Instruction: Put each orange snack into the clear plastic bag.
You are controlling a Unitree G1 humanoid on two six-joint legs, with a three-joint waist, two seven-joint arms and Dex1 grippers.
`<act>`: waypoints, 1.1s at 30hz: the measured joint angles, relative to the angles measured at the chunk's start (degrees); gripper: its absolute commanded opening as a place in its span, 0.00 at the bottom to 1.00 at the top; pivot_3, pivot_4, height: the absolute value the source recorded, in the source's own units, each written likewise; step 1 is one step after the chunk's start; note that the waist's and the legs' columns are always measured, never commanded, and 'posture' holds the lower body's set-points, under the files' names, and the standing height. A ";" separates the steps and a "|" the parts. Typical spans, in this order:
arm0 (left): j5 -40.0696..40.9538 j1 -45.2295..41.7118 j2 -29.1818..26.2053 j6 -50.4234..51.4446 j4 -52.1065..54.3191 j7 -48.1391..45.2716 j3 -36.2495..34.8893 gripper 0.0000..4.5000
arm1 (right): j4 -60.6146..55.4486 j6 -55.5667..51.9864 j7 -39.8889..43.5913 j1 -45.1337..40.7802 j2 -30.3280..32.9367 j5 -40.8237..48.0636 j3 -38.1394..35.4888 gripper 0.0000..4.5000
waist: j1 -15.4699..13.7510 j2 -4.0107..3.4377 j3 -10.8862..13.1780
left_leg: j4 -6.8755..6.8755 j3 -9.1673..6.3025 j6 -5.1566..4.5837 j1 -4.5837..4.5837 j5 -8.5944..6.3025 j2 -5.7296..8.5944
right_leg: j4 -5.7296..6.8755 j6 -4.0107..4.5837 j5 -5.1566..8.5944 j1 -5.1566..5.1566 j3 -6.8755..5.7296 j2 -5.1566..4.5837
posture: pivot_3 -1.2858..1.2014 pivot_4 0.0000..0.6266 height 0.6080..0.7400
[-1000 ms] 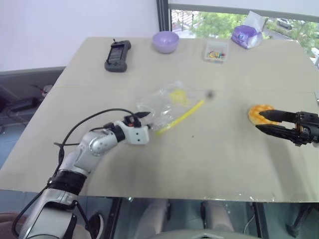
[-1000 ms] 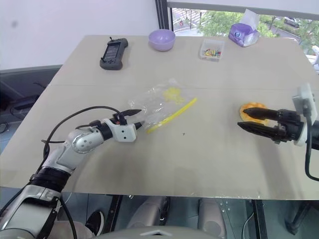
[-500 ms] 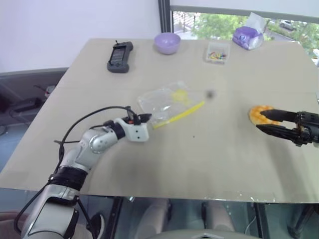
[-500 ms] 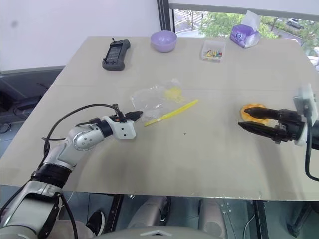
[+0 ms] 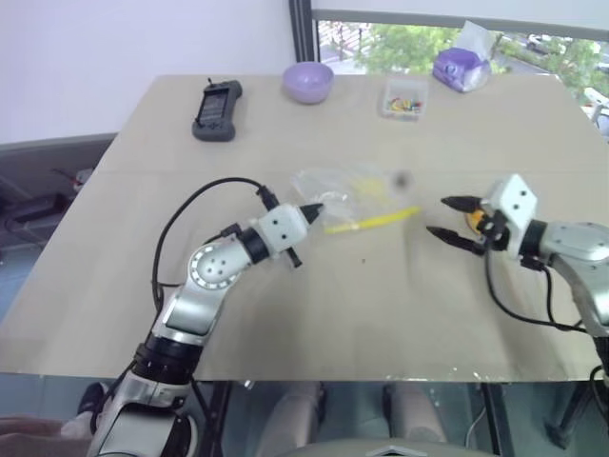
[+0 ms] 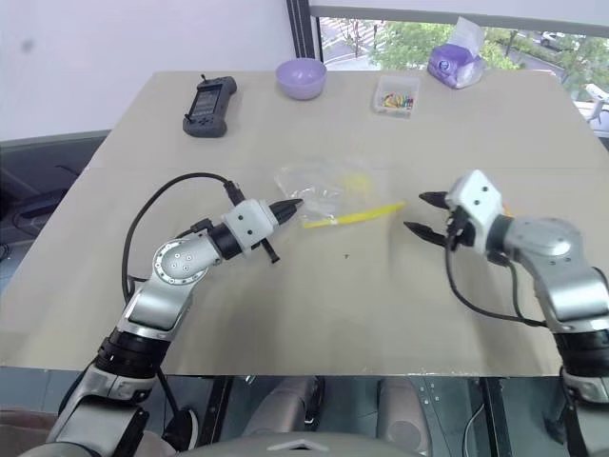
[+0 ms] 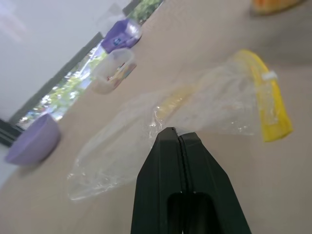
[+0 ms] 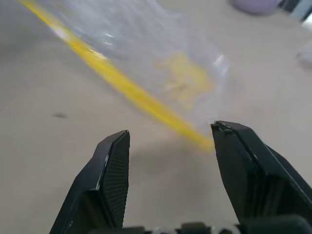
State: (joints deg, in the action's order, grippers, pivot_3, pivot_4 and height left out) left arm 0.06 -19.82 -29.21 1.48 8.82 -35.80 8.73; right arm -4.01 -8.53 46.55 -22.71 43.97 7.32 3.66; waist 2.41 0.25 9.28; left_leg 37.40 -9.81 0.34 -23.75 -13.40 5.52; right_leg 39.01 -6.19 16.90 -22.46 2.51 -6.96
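The thin, crinkly clear plastic bag [image 7: 195, 109] is pinched at one edge by the left gripper [image 7: 176, 136], its fingers together; the right gripper [image 8: 168, 141] stands open near the stiffer yellow zip strip [image 8: 122, 83], judged the surer hold.

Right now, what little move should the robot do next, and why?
Probably ease the right gripper forward to pinch the yellow zip strip of the bag. It is open, facing that strip, and the left gripper is shut on the opposite edge, so together they could open it.
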 measured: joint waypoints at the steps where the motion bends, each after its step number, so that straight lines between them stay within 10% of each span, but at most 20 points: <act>1: 1.19 -0.03 0.38 2.74 1.35 -0.13 -0.42 0.00 | 2.33 3.19 -1.06 -1.19 -0.28 -2.90 1.17 0.64 | 0.00 0.00 0.00 | 0.00 -0.01 0.00 0.01 0.00 -0.01 | 0.00 0.00 0.00 0.00 0.00 0.02 | 0.52 0.24 1.00; 24: 8.73 0.00 2.63 18.10 8.70 0.11 -2.36 0.00 | 25.55 21.79 -9.61 -9.90 -12.48 -20.91 9.68 0.64 | 0.00 0.00 0.00 | -0.02 0.03 0.02 0.04 0.01 -0.10 | -0.04 0.01 0.00 0.00 0.08 0.10 | 0.52 0.24 1.00; 31: 9.45 0.21 2.49 19.40 10.23 0.04 -3.59 0.00 | 29.05 22.90 -11.95 -10.83 -13.43 -22.55 9.67 0.03 | 0.05 0.00 0.00 | -0.03 0.04 0.02 0.04 0.01 -0.10 | -0.05 0.02 0.00 0.00 0.08 0.10 | 0.52 0.24 1.00; 33: 9.51 0.40 2.49 19.45 10.38 0.04 -3.72 0.00 | 29.18 23.45 -12.14 -10.87 -13.44 -22.69 9.67 0.01 | 0.05 0.00 0.00 | -0.03 0.04 0.02 0.04 0.01 -0.09 | -0.05 0.01 0.00 0.00 0.09 0.10 | 0.52 0.24 1.00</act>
State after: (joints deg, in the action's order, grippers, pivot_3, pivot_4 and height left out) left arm 9.56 -19.42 -26.72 20.93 19.20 -35.76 5.01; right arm 25.17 14.92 34.41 -33.58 30.54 -15.36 13.33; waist 2.46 0.25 9.28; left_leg 37.37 -9.77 0.36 -23.71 -13.39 5.43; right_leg 38.96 -6.18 16.90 -22.46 2.59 -6.86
